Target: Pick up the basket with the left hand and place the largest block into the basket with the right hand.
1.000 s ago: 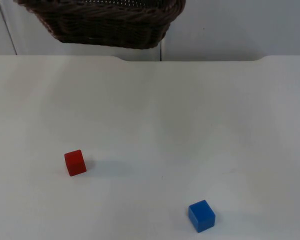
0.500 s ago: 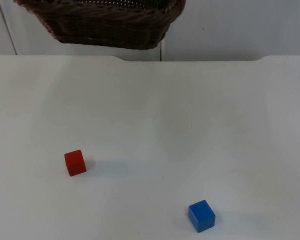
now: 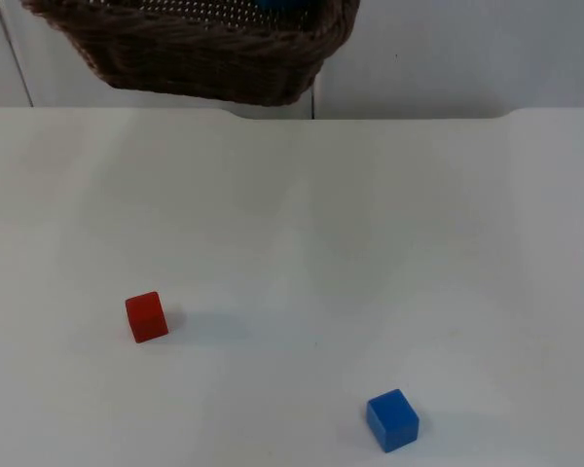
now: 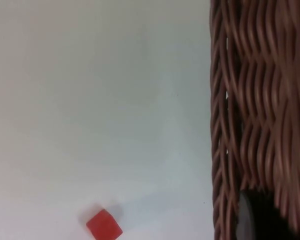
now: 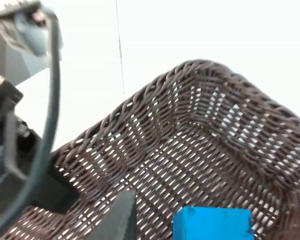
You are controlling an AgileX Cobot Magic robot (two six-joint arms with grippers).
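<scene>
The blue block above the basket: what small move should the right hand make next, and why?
Probably ease the right hand slightly down toward the basket floor, so the block drops only a little. The blue block is already over the inside of the wicker basket, which the left hand holds above the table.

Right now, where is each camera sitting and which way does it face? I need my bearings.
Top view: fixed above, facing down and forward over the table; lifted basket, red block, small blue block.
Left wrist view: on the left arm, looking along the basket's outer wall to the table; black fingertip.
Right wrist view: on the right arm, looking into the basket at a large blue block; black fingertip.
Shared: the basket in all three; the red block in top and left wrist.
</scene>
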